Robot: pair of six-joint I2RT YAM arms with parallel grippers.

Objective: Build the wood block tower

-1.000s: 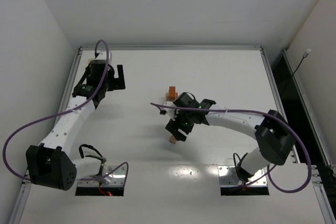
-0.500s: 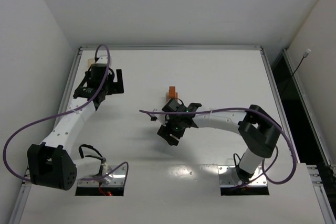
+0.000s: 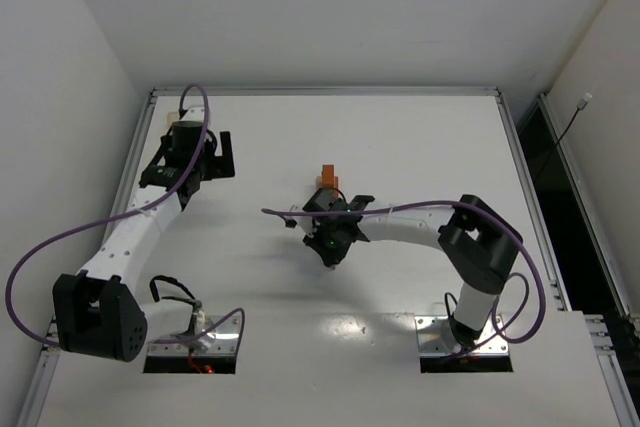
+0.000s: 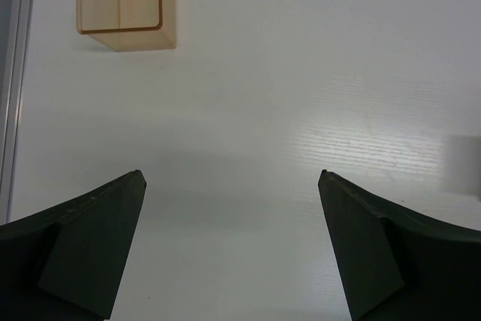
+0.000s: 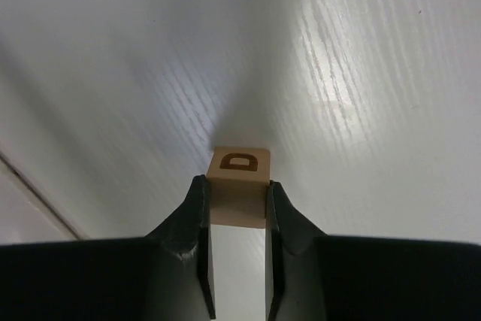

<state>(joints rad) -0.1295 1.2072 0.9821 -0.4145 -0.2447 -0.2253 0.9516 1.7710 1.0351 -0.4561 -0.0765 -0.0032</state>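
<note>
Tan lettered cube (image 5: 239,189) clamped in right gripper (image 5: 236,208)

- A white table (image 3: 420,147) is seen from above, edged by a metal rail (image 3: 320,91) and flanked by white walls (image 3: 60,97).
- The left arm (image 3: 130,232) is stretched along the table's left side, and the left gripper (image 3: 226,153) is held near the far left corner, its fingers turned toward the table's middle.
- The right arm (image 3: 410,227) is folded leftward across the table, and the right gripper (image 3: 330,250) is pointed down near the centre; its fingertips cannot be made out.
- The tower (image 3: 327,177), topped by an orange-brown wood block (image 3: 326,171), is seen just beyond that gripper, its base hidden by the wrist.
- Purple cables (image 3: 60,242) are looped along both arms.
</note>
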